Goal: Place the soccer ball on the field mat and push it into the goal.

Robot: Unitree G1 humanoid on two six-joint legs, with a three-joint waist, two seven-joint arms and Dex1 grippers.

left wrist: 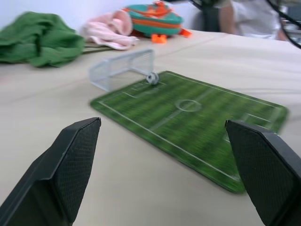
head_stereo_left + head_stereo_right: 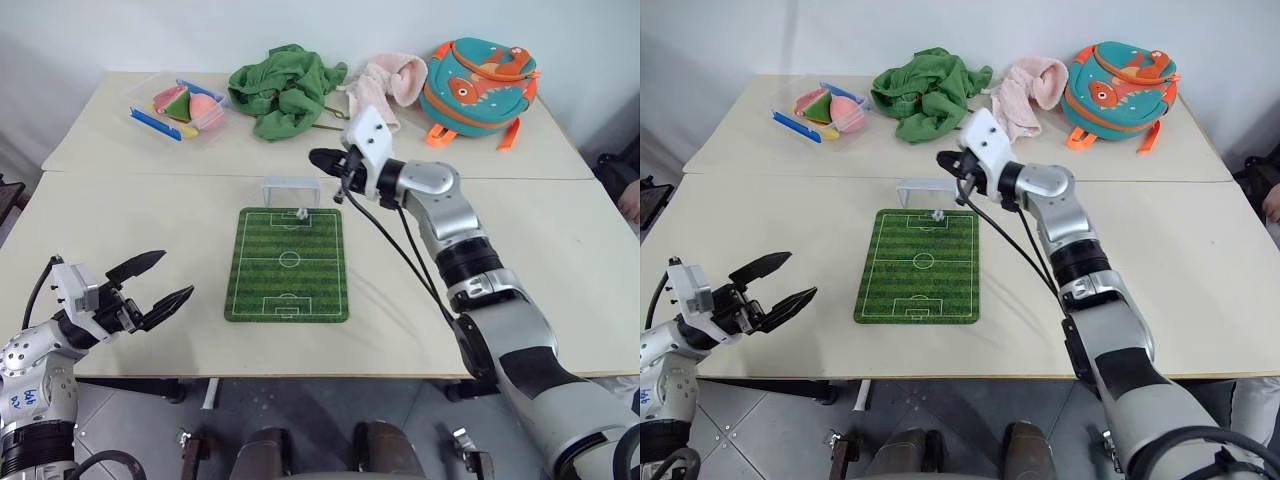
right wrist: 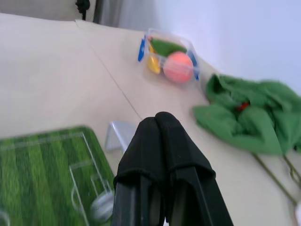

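White soccer ball (image 2: 301,213) on field mat (image 2: 288,265), before goal (image 2: 291,190), below shut right gripper (image 2: 322,160)

Head eyes: looking down over the table (image 2: 560,230) from the near edge. Wrist cameras: looking low across it, both sharing the field mat (image 1: 197,117) and goal (image 1: 123,68).

Lying along the far side of the worktop (image 2: 560,230): clear plastic box (image 2: 185,108) holding coloured toys; crumpled green cloth (image 2: 283,88); pink towel (image 2: 385,85); teal fish-patterned backpack (image 2: 480,82) with orange straps.
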